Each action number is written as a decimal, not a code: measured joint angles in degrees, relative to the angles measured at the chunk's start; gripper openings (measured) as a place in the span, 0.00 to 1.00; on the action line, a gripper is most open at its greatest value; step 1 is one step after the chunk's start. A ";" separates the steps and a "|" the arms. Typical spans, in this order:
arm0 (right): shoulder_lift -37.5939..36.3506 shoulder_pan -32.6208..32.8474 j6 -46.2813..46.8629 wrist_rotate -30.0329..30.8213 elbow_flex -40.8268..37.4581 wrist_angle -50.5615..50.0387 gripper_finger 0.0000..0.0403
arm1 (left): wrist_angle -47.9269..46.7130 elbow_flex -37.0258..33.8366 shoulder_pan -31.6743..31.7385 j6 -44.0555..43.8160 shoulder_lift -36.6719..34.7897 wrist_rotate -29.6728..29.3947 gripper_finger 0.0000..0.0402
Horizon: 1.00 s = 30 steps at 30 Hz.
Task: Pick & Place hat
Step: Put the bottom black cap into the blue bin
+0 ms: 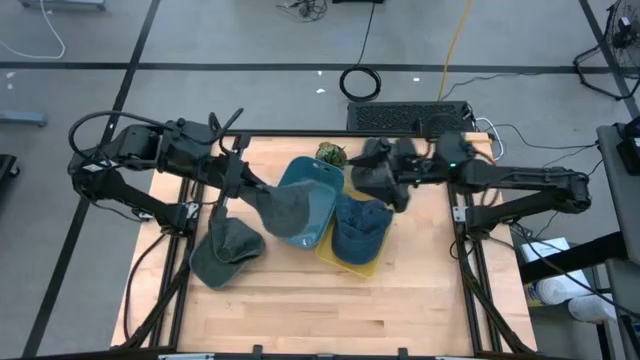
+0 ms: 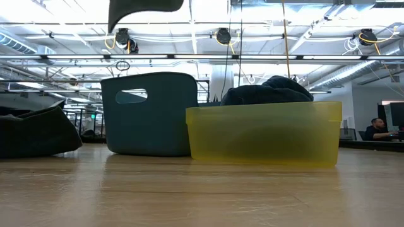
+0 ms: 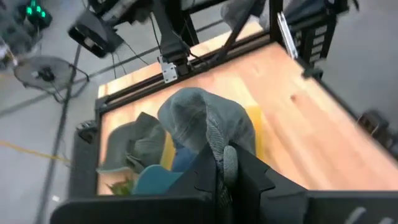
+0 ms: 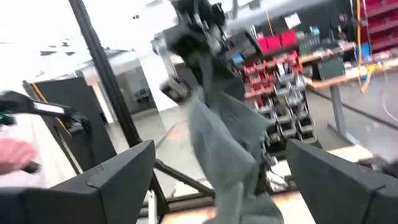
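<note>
High view: left end effector (image 1: 243, 180) is clenched on a grey hat (image 1: 285, 207), which hangs over the blue bin (image 1: 318, 200) at mid-counter (image 1: 300, 310). A second grey hat (image 1: 224, 250) lies on the counter near the left edge. A dark blue hat (image 1: 358, 228) sits in the yellow bin (image 1: 368, 266). Right end effector (image 1: 385, 178) hovers just behind the bins, fingers spread, carrying nothing.

Low view: blue bin (image 2: 151, 113) and yellow bin (image 2: 264, 133) stand side by side; the carried hat's edge (image 2: 144, 9) hangs above.

Left wrist view: fingers (image 3: 231, 163) pinch the hat (image 3: 202, 121).

Right wrist view: hat (image 4: 227, 146) dangles ahead.

Step in hand, as judged: carry phase, placing. Next move calls for lowering over the blue bin, then releasing.
</note>
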 joint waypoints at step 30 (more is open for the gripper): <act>-12.17 0.04 2.58 -0.09 -0.07 0.29 0.86 | -3.62 -0.04 10.76 14.16 8.09 0.79 0.05</act>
